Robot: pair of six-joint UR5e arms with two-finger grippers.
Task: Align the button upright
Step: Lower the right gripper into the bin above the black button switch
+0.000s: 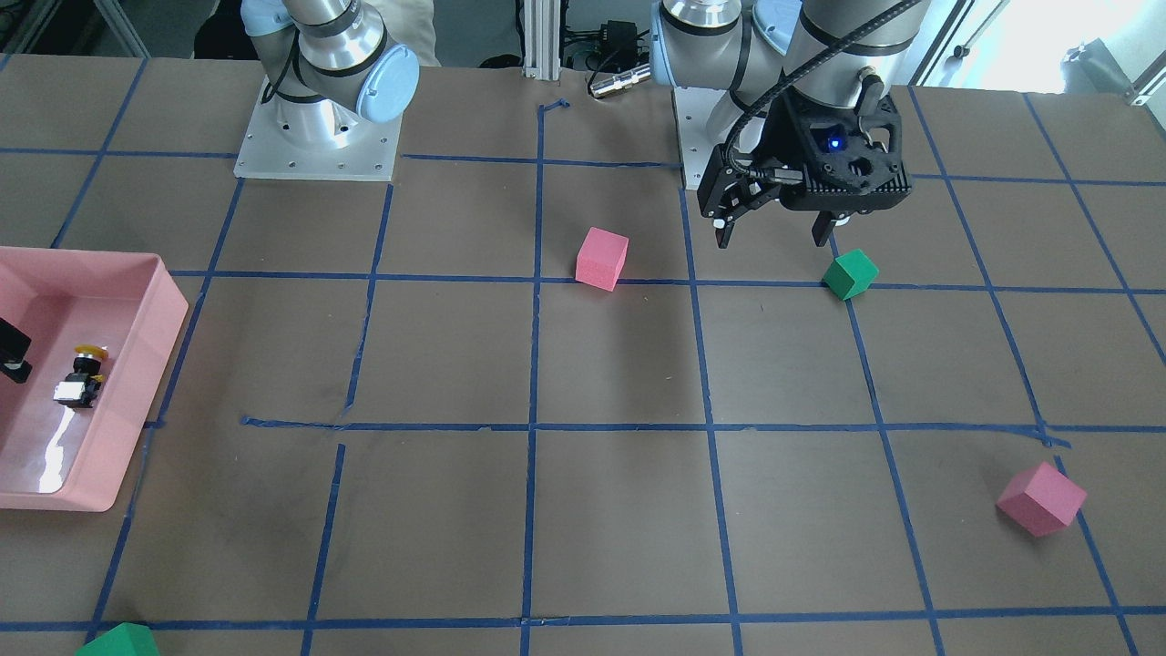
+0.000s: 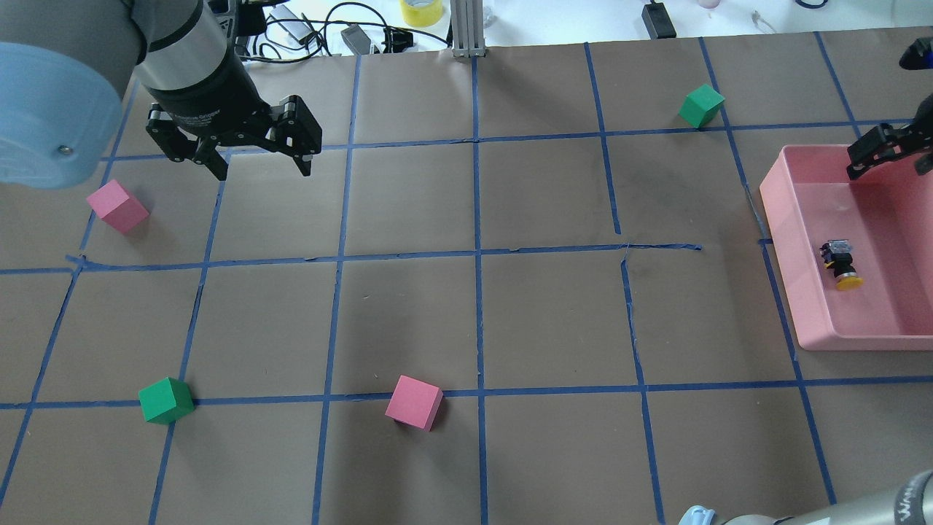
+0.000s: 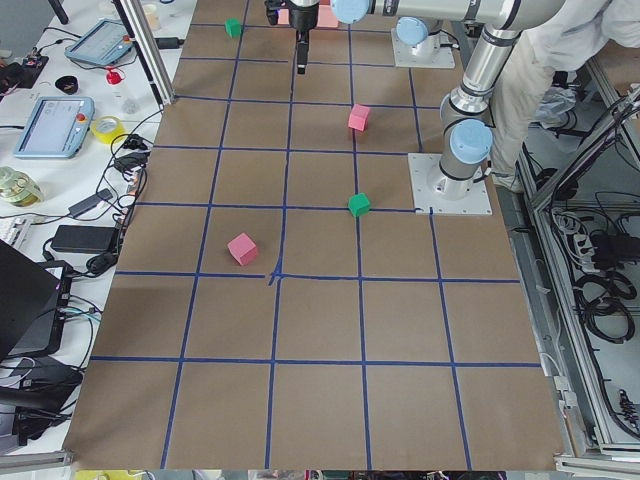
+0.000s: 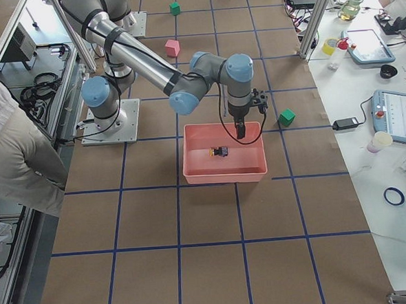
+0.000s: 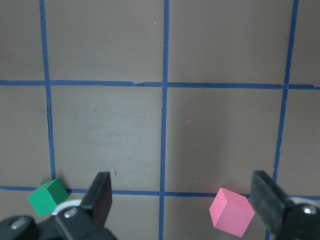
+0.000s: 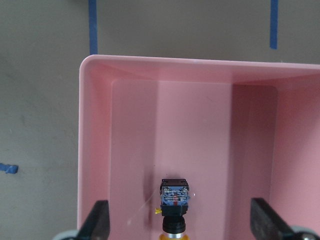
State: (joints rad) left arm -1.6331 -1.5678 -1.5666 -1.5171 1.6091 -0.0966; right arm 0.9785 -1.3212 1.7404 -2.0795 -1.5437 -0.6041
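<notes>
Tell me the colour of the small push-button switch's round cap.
Yellow round cap, clearest in the overhead exterior view.

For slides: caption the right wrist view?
Open right tool hovers over button lying sideways in pink tray.

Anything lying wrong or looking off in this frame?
Yes. The small push-button switch with the yellow cap lies on its side on the floor of the pink plastic tray, its cap pointing sideways rather than up. The blue tape line across mid-table also looks wrinkled and uneven.

silver left arm point(image 1: 820, 46) and right arm point(image 1: 319, 27), pale blue joint caps point(image 1: 390, 82), black left tool point(image 2: 263, 173), black cable point(image 1: 761, 107), bolted base plate point(image 1: 314, 159).
</notes>
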